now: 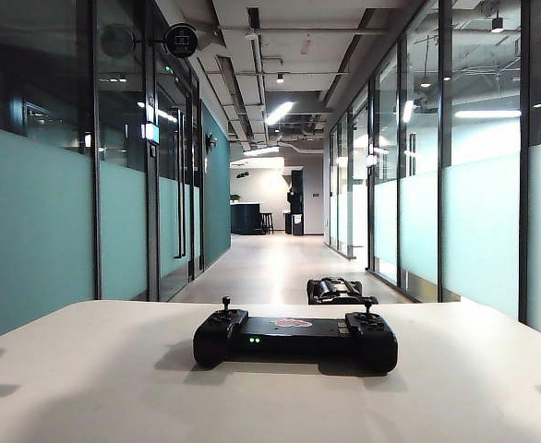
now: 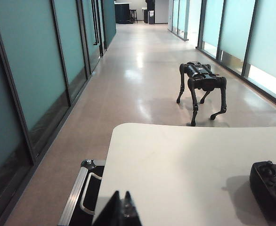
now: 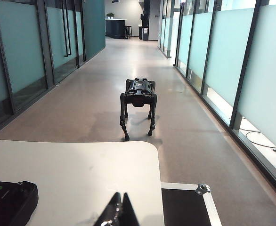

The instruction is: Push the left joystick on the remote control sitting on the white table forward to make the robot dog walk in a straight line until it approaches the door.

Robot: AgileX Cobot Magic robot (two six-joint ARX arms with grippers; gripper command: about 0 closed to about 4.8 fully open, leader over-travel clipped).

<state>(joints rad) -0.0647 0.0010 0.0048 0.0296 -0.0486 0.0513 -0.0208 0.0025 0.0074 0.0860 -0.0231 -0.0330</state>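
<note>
One remote control point(image 1: 294, 339) resting mid white table point(image 1: 86, 378), two sticks upright, left joystick point(image 1: 225, 304) untouched. One robot dog point(image 3: 138, 104) standing beyond the far edge. Left gripper point(image 2: 120, 210) and right gripper point(image 3: 118, 210) closed, empty, at near corners.

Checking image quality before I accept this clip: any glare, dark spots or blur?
Exterior view: bright ceiling lights; wide black remote control is dim, shadowing the plain white table. Left wrist view: floor glare beside the dark four-legged robot dog; shut left gripper blurred. Right wrist view: shut right gripper blurred.
</note>
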